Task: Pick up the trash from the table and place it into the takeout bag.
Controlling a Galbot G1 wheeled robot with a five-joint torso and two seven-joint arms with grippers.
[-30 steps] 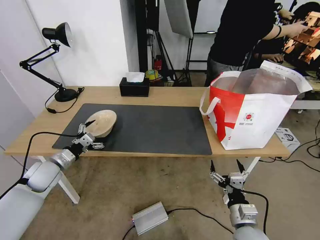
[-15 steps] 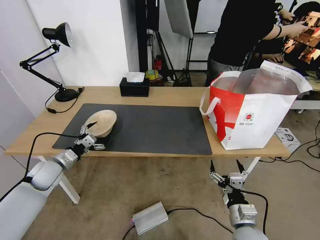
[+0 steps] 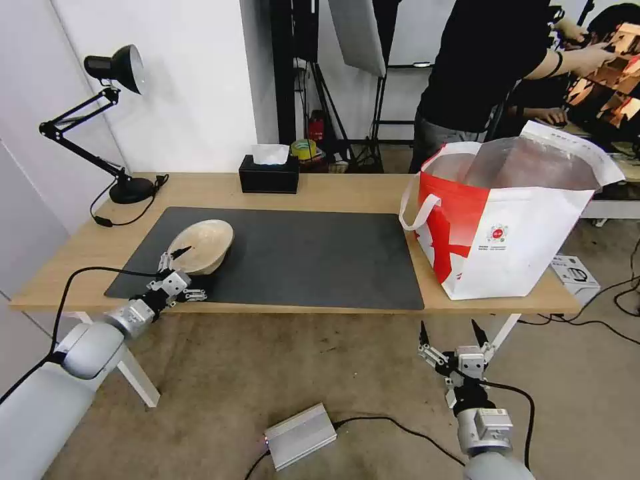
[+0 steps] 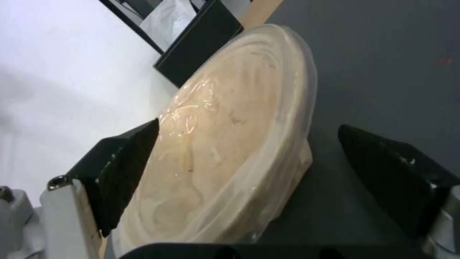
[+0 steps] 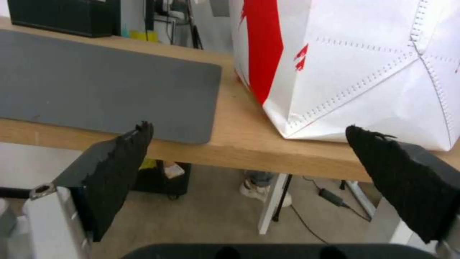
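While the right gripper (image 3: 449, 333) hangs wide open below the worktop (image 3: 347, 190) edge, the left gripper's (image 3: 179, 270) spread fingers (image 4: 125, 169) flank the upright tan bowl (image 4: 230, 144), one finger touching its rim.

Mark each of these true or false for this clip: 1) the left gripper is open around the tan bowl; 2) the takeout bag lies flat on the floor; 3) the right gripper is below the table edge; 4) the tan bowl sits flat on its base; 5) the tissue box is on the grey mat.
1) True: the left gripper is open, its fingers on either side of the tan bowl.
2) False: the takeout bag stands upright on the table.
3) True: the right gripper hangs open below the edge.
4) True: it is upright on its base.
5) False: the tissue box is on bare wood beyond the grey mat.
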